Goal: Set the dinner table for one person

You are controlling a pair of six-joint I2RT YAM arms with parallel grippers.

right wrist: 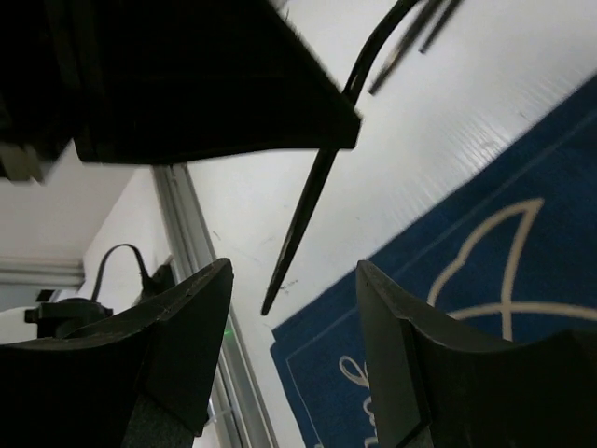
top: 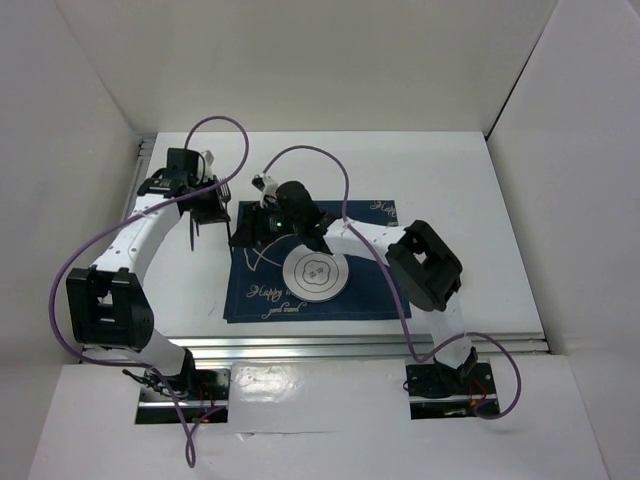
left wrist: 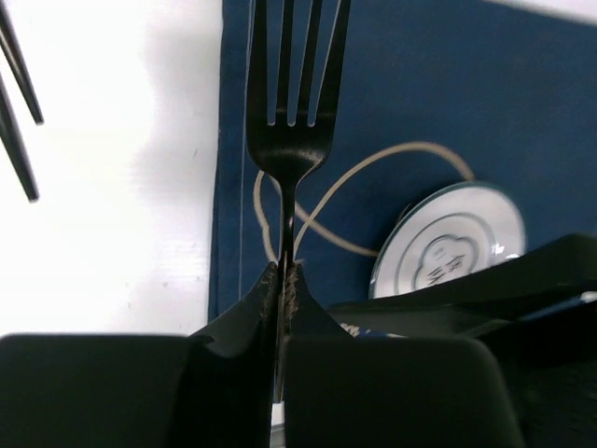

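My left gripper (left wrist: 284,277) is shut on the neck of a black fork (left wrist: 289,103), its tines pointing away from the camera over the left edge of the navy placemat (left wrist: 448,103). In the top view this gripper (top: 205,208) hangs above the white dinner table (top: 450,200), just left of the mat. My right gripper (right wrist: 294,313) is open and holds nothing. The fork's handle (right wrist: 303,219) slants down in front of it, with the tip near the gap between the fingers. A small round white plate (top: 315,273) sits in the middle of the placemat.
The silver rail (top: 370,345) runs along the table's near edge. White walls enclose the table on the left, back and right. Both arms crowd the left edge of the placemat (top: 360,290), and purple cables loop above them.
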